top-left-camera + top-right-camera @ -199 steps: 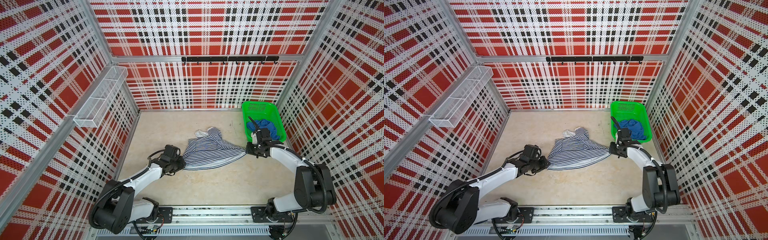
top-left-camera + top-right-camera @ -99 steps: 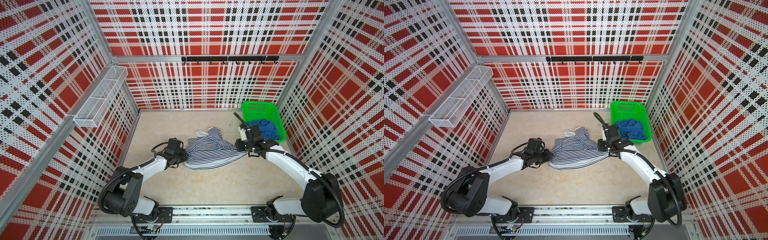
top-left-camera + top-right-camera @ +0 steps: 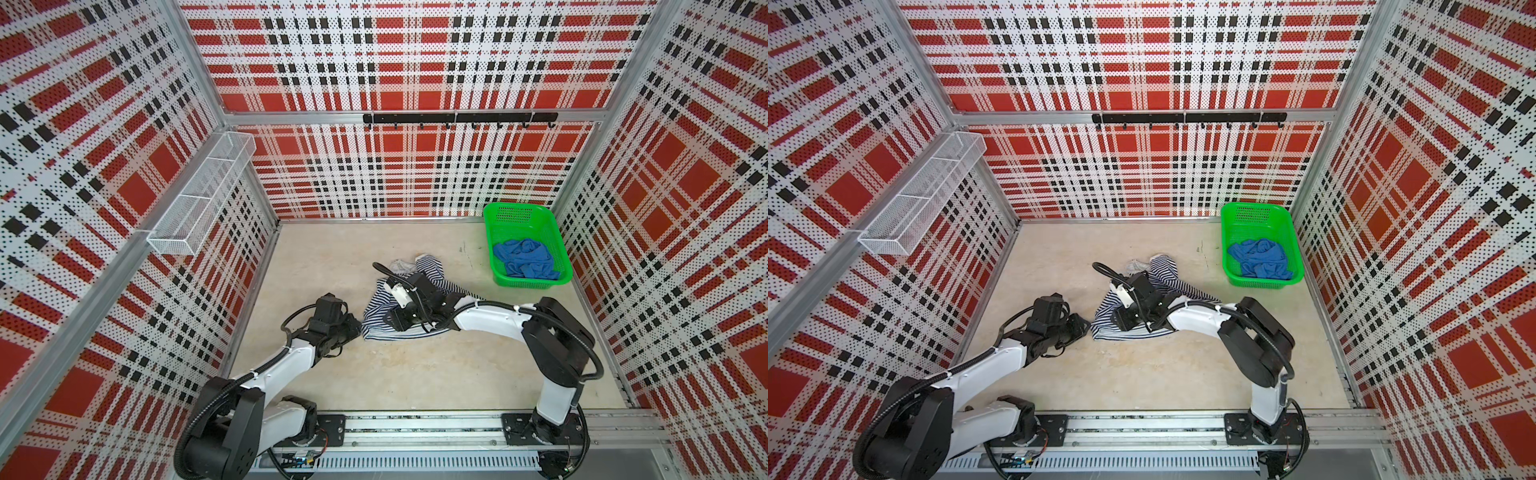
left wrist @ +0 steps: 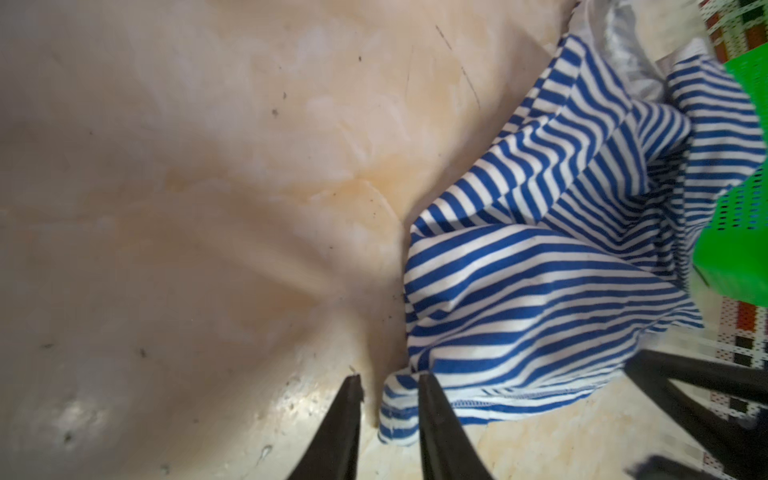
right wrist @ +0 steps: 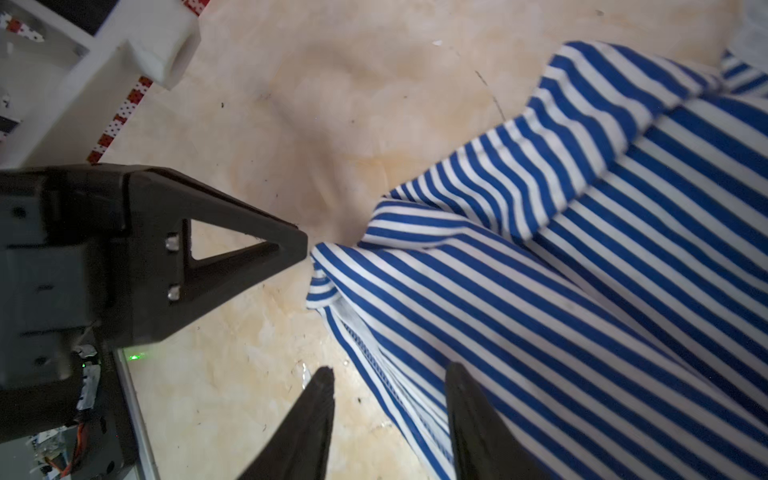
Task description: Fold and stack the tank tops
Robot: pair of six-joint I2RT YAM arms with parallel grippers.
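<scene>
- Right tool (image 5: 388,374) has let go, jaws now apart, and swung across the striped tank top (image 3: 430,268) to its near hem.
- Left tool (image 4: 388,379) parted around hem corner; folding not started.

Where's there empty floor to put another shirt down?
Bare tabletop lies in front, between base rail and striped tank top, and back left, between that top and the plaid walls. Crowded: the middle, where left gripper and right gripper meet at that top, and the back right corner, with the green basket holding the blue tank top.
</scene>
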